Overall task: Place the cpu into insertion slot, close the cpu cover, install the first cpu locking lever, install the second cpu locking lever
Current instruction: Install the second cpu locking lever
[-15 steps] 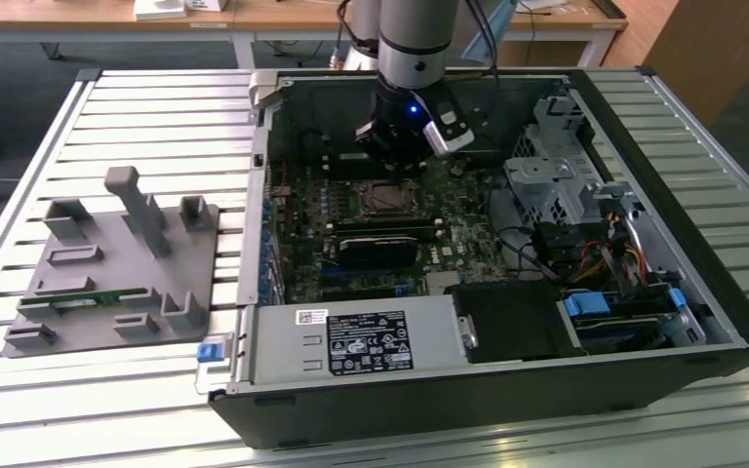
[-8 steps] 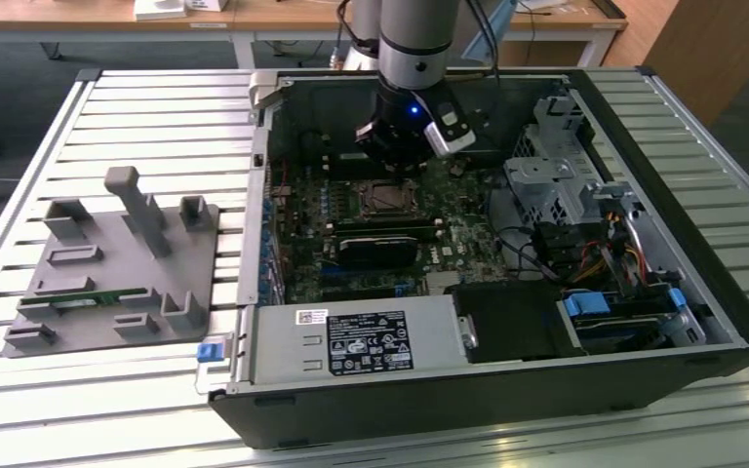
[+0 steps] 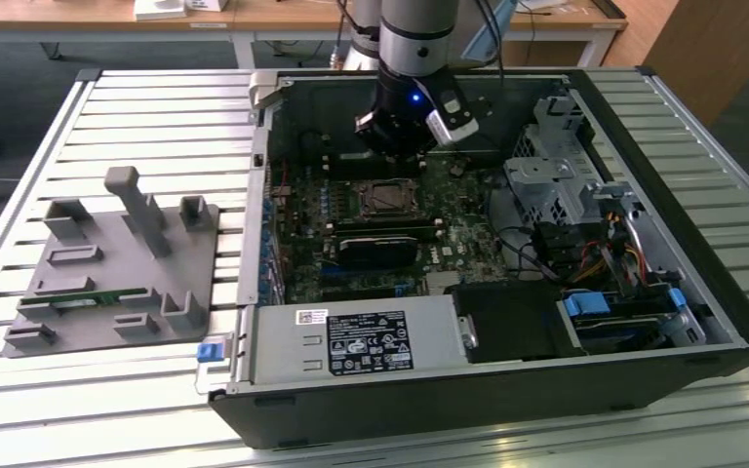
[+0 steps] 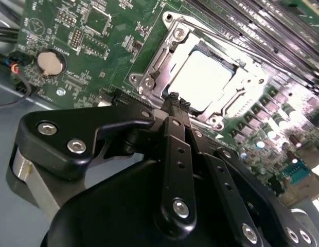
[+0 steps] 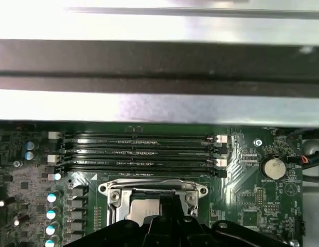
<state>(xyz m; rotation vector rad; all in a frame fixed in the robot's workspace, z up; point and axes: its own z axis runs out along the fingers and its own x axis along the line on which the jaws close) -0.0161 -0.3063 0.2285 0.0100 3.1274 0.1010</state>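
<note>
Slatted grey metal surface [image 3: 128, 117] carries the open black computer case [image 3: 687, 322], and I see my arm's black fingers [image 4: 176, 101] pressed together, holding nothing, hovering just beside the silvery metal cpu cover [image 4: 164, 56]. That cover lies flat over the dark square insertion slot [image 3: 385, 199], with the silvery-grey square cpu [image 4: 205, 77] seated inside its window

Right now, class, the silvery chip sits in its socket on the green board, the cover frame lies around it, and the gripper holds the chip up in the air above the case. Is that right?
Not quite. The gripper holds nothing: in the second wrist view its tips are together just beside the cpu cover, and the cpu lies in the socket inside that frame. The rest stands.
</note>
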